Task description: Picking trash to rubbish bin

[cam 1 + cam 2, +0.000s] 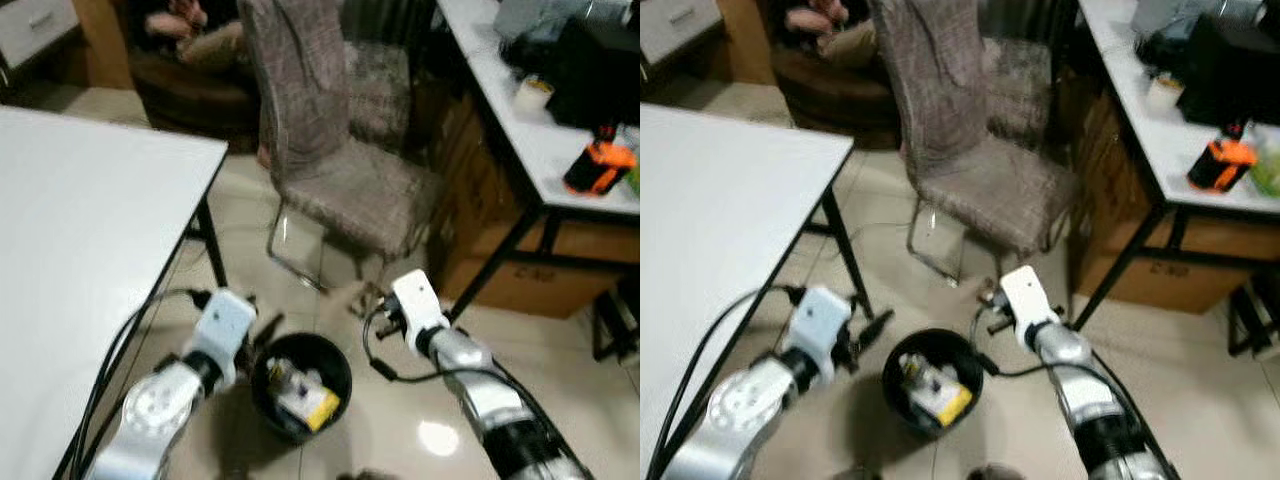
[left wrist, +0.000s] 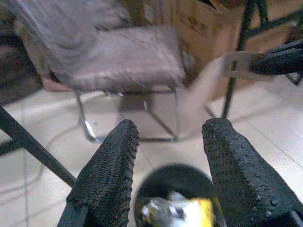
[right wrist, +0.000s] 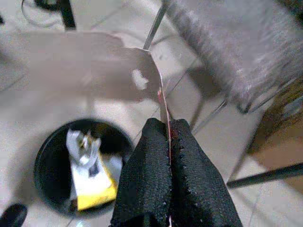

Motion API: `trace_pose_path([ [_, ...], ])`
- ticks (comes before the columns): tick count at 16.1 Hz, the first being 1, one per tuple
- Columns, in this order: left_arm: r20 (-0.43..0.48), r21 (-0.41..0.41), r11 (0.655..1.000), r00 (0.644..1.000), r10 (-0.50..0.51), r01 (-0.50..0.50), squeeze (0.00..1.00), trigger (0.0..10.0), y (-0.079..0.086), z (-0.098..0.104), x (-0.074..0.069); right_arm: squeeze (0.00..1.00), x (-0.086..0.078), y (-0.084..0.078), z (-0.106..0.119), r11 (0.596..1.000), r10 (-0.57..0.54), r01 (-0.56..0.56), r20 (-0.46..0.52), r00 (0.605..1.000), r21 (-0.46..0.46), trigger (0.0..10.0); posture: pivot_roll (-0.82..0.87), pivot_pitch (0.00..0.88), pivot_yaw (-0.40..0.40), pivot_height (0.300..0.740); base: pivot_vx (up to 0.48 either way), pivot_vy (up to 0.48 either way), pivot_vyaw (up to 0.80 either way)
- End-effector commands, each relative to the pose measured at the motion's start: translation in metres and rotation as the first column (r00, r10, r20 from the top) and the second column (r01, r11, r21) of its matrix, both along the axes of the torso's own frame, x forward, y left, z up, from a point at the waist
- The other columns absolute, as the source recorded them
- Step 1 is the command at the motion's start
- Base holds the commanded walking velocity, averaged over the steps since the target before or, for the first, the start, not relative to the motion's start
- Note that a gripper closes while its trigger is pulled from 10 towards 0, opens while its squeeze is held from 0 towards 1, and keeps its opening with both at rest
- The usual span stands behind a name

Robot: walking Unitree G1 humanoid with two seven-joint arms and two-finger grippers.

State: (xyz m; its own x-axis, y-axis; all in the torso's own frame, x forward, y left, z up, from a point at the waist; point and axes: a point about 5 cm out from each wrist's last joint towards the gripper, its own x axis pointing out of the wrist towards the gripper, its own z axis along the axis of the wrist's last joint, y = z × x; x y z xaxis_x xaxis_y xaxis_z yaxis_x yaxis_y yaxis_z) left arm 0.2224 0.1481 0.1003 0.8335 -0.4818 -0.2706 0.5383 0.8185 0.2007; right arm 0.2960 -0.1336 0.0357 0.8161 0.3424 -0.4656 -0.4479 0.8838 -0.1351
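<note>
A: Wrapper [image 3: 102, 71], thin and beige, is pinched by its edge between the closed fingers of the right gripper [image 3: 169, 137]. Its long axis runs sideways from the fingertips, out toward the left arm.

B: And where is the rubbish bin [image 1: 340, 372] from it?

A: In the left eye view the black round bin stands on the floor at about 7 o'clock from the right gripper, near but lower, so the wrapper hangs beside the rim at 2 o'clock of the bin, not yet above the opening. I judge the arm must carry it toward the left before it lets go.

B: Which arm is nearer to the bin?

A: The left gripper [image 2: 168, 156], at the bin's 10 o'clock. Its fingers stand apart with nothing between them.

B: What does one view give that others do not?

A: The right wrist view shows the grip itself and the yellow packet [image 3: 94, 189] inside the bin. The head views show the brown chair [image 1: 345, 180] behind, at 12 o'clock, and the white table [image 1: 80, 230] at 9 o'clock.
</note>
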Motion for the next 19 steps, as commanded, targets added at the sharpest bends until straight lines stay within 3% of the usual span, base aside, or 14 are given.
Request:
trace_pose_path([
  [1,-0.015,-0.008,0.999,0.999,-0.051,0.051,0.00,10.0,-0.005,0.002,-0.004,0.00,0.000,0.000,-0.006,1.000,0.012,-0.013,-0.025,1.000,-0.021,10.0,-0.02,0.183,-0.074,0.740,0.000,0.000,0.00],
  [3,-0.052,0.005,0.995,0.994,-0.098,0.099,0.00,10.0,-0.007,0.002,-0.014,0.00,0.006,0.007,-0.016,0.997,0.026,-0.030,-0.067,0.997,-0.073,10.0,-0.01,0.218,-0.075,0.740,0.000,0.000,0.00],
  [7,-0.090,0.020,0.994,0.990,-0.107,0.109,0.00,10.0,-0.003,0.002,-0.026,0.00,0.019,0.024,-0.013,1.000,0.018,-0.020,-0.080,0.997,-0.016,10.0,0.00,0.241,-0.081,0.740,0.000,0.000,0.00],
  [12,-0.095,0.024,0.993,0.989,-0.114,0.117,0.00,10.0,-0.006,0.004,-0.029,0.00,0.026,0.032,-0.008,0.999,-0.011,0.013,-0.059,0.998,0.044,10.0,0.01,0.250,-0.085,0.740,0.000,0.000,0.00],
  [13,-0.096,0.024,0.993,0.989,-0.114,0.117,0.00,10.0,-0.006,0.005,-0.029,1.00,0.026,0.036,-0.006,0.991,-0.013,0.022,-0.070,0.997,0.130,10.0,0.01,0.253,-0.085,0.740,0.000,0.000,0.00],
  [19,-0.096,0.024,0.994,0.990,-0.102,0.105,0.00,10.0,-0.007,0.005,-0.027,1.00,0.028,0.038,-0.005,0.983,-0.011,0.025,-0.076,0.997,0.182,10.0,0.01,0.250,-0.089,0.740,0.000,0.000,0.00],
])
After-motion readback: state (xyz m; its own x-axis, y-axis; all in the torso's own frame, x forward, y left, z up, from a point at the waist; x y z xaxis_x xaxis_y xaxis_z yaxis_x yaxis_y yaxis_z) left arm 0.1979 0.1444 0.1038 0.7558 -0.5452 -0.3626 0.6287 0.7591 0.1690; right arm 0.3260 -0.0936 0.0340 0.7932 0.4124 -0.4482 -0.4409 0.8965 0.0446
